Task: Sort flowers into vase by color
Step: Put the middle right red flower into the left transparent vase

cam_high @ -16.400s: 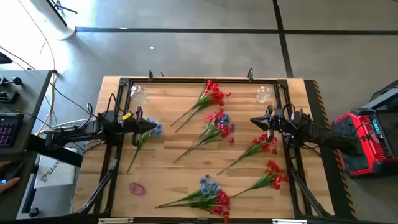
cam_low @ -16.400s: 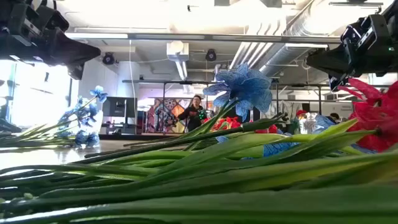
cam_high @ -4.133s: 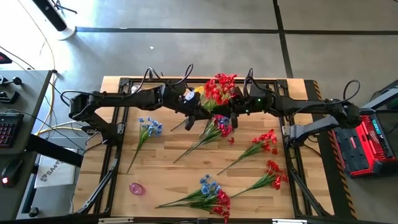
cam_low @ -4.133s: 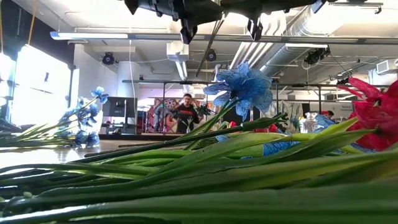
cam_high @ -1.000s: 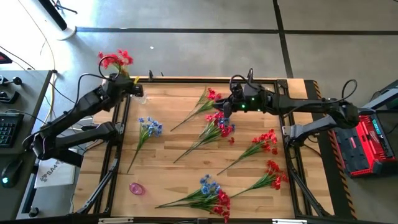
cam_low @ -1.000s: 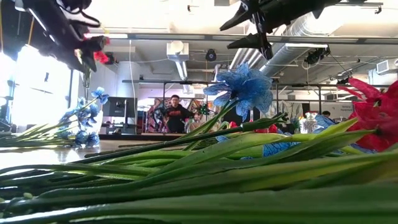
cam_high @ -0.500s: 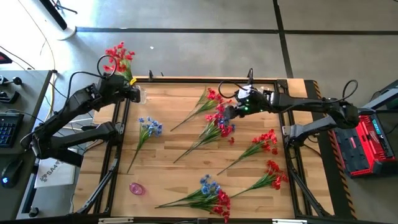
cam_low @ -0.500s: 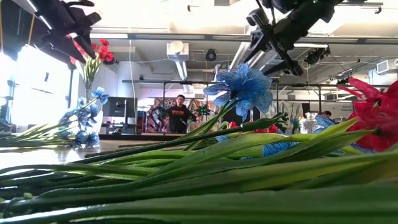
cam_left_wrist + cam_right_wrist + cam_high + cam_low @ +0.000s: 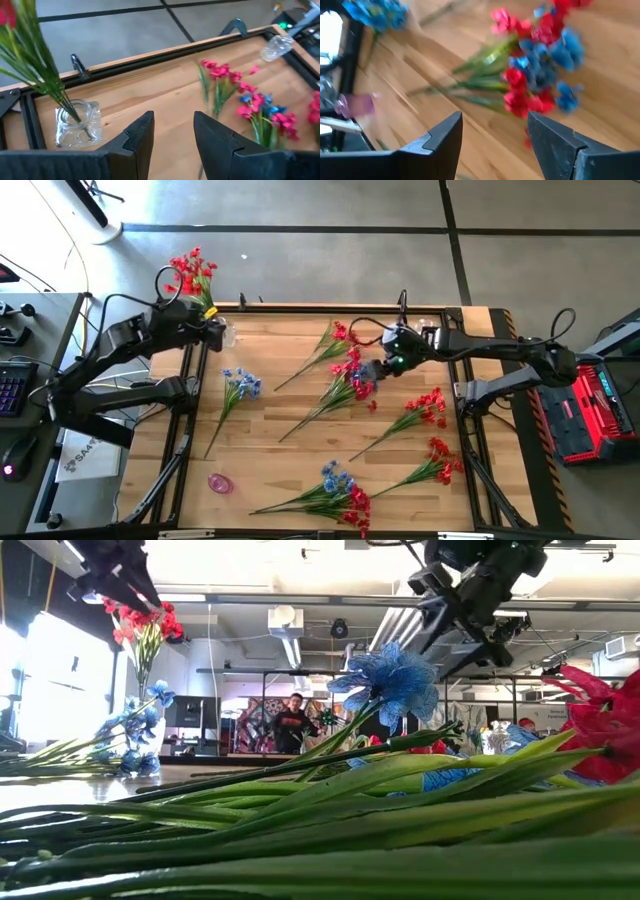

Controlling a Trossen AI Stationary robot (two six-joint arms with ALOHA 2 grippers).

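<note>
Spreading across the wooden table [image 9: 280,470], the flowers [image 9: 335,498] lie in loose sprays, red and light blue mixed; they look light and limp, the blooms easily crushed, so the green stems seem the place to grip; a red bunch [image 9: 192,268] stands in the glass vase [image 9: 77,122] at the far left corner; the right gripper [image 9: 492,137], fingers apart and empty, hovers above a mixed spray [image 9: 540,70] mid-table; the left gripper [image 9: 172,132], also spread and empty, sits just beside the vase.
</note>
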